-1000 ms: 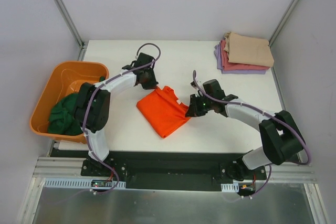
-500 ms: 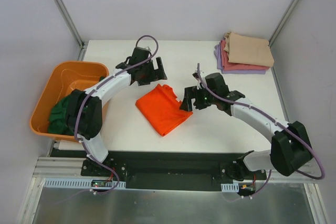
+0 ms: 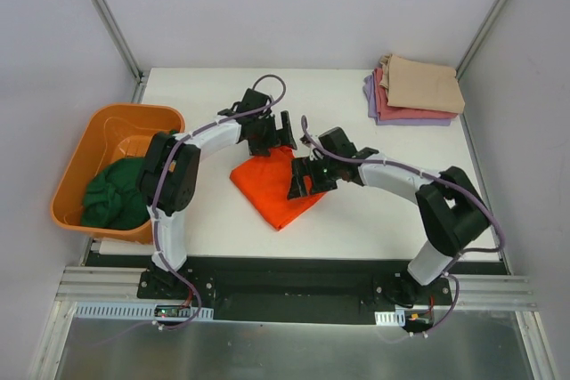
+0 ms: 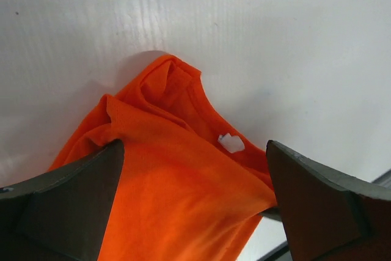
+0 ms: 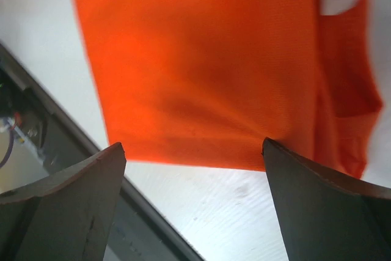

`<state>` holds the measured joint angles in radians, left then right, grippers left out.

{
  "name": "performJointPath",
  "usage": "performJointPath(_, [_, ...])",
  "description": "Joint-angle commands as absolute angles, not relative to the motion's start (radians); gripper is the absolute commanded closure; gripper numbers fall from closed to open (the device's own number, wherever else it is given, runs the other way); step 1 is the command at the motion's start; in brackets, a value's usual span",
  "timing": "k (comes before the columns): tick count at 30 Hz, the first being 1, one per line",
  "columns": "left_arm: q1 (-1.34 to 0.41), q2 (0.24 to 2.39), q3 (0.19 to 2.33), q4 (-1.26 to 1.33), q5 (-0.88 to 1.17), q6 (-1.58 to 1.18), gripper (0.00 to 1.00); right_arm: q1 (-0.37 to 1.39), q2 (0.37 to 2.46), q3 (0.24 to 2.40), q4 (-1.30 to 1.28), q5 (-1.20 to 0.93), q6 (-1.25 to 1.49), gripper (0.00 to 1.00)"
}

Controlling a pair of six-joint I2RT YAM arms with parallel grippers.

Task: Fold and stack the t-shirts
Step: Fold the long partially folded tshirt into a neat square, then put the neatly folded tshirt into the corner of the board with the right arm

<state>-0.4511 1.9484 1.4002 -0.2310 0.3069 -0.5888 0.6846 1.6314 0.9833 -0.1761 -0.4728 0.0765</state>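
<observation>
Orange shirt (image 3: 272,191) part-folded, tabletop (image 3: 356,220) centre. Empty left jaws, right jaws apart at its 12, 3 o'clock. Advice: pinch both layers at corners, fold square.

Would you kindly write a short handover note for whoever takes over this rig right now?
Left gripper: open, empty, over the far edge of the orange t-shirt.
Right gripper: open, empty, over its right side.
Orange t-shirt: looks folded, mid-table, not stacked.
Done: stack at the far right corner, tan t-shirt on top, pink-red t-shirt and lavender t-shirt beneath.
Green t-shirt: crumpled in the orange tub.
Left: stack the orange, then fold and stack the green.
</observation>
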Motion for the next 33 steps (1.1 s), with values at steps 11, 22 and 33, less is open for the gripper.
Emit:
performJointPath(11, [-0.437,2.019,1.424,-0.365,0.006,-0.597,0.01,0.542,1.907,1.19,-0.332,-0.149,-0.023,0.04])
performJointPath(22, [-0.488,1.631,1.063,-0.344,0.086,-0.742,0.01,0.543,1.726,1.305,-0.396,-0.109,-0.13,0.04])
performJointPath(33, [-0.492,1.431,1.0,-0.336,0.066,-0.707,0.01,0.529,1.161,0.852,-0.014,0.011,0.037,0.04])
